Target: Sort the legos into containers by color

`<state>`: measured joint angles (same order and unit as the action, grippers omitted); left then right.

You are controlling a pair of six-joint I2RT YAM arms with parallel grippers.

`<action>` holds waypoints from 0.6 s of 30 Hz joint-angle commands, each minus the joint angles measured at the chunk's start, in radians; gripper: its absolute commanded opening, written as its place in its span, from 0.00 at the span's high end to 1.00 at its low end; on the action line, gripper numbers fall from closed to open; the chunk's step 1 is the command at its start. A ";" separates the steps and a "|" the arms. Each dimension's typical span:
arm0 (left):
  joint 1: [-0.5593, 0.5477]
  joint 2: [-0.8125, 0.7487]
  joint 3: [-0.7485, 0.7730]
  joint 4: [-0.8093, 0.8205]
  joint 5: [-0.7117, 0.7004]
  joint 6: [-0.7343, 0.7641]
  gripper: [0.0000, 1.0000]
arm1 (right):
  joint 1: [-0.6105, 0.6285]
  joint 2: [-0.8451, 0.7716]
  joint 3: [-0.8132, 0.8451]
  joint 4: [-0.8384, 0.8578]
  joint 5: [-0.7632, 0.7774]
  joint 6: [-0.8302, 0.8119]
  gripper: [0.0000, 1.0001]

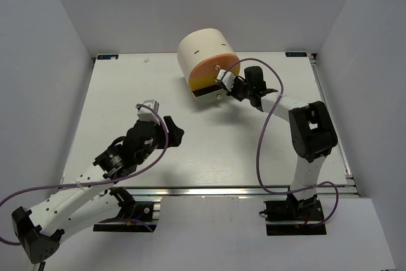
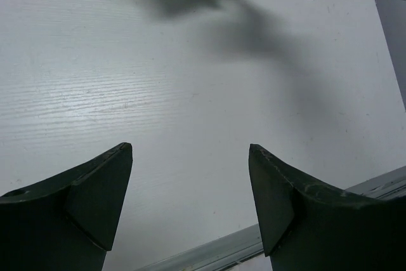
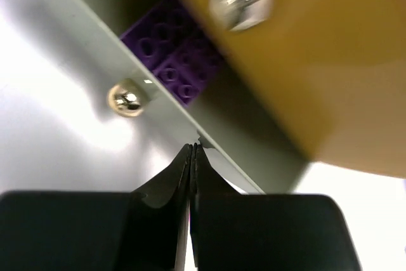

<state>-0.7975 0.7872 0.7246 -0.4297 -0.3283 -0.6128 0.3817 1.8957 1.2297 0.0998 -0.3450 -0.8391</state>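
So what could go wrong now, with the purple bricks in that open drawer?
1. The right tool is shut, with its tips at the rim of the grey-green drawer, beside the knob and not on it. A push there might slip off or shove the whole cabinet.
2. The purple legos lie near that drawer's front, just under the orange drawer. If one sticks up, it could jam as the drawer shuts.
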 commanded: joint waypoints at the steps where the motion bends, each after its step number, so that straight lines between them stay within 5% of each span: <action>1: 0.003 -0.043 -0.022 -0.017 -0.026 -0.076 0.16 | 0.031 0.029 -0.003 0.273 0.161 0.087 1.00; 18: -0.006 -0.059 -0.090 0.000 -0.011 -0.139 0.16 | 0.037 0.123 0.123 0.252 0.156 0.175 1.00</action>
<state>-0.8005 0.7460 0.6422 -0.4412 -0.3363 -0.7376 0.4236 2.0312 1.3075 0.3035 -0.2089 -0.6987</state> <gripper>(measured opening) 0.842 0.014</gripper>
